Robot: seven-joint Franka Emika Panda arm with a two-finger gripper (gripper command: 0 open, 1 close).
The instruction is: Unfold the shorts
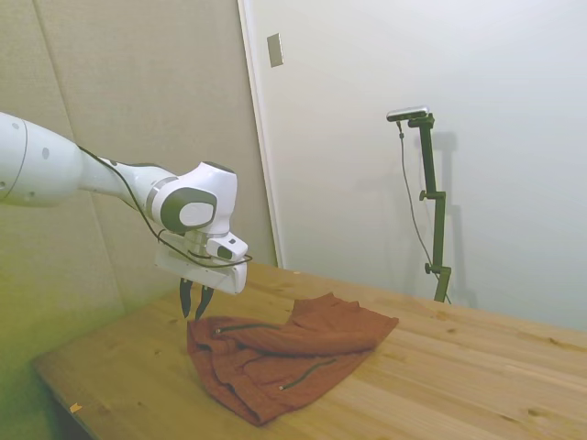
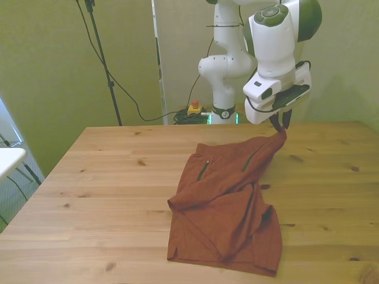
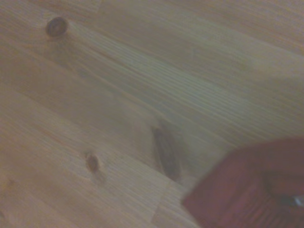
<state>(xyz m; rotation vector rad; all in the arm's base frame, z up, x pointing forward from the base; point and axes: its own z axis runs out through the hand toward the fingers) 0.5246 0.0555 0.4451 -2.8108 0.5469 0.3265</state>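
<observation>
The rust-red shorts (image 2: 228, 204) lie crumpled and partly folded on the wooden table (image 2: 106, 177), with thin zipper lines showing on top. One corner is pulled up into a peak at the front view's right. My gripper (image 2: 283, 127) is starting to let go of that corner, a little above the table. In the side view the gripper (image 1: 194, 310) hangs over the near-left edge of the shorts (image 1: 284, 353), fingers close together. The wrist view shows a blurred red piece of the shorts (image 3: 247, 190) over bare wood.
The table's (image 1: 477, 367) wood stretches wide on both sides of the cloth. A yellow box with a red button (image 2: 193, 107) and cables sit on the floor behind the table's far edge.
</observation>
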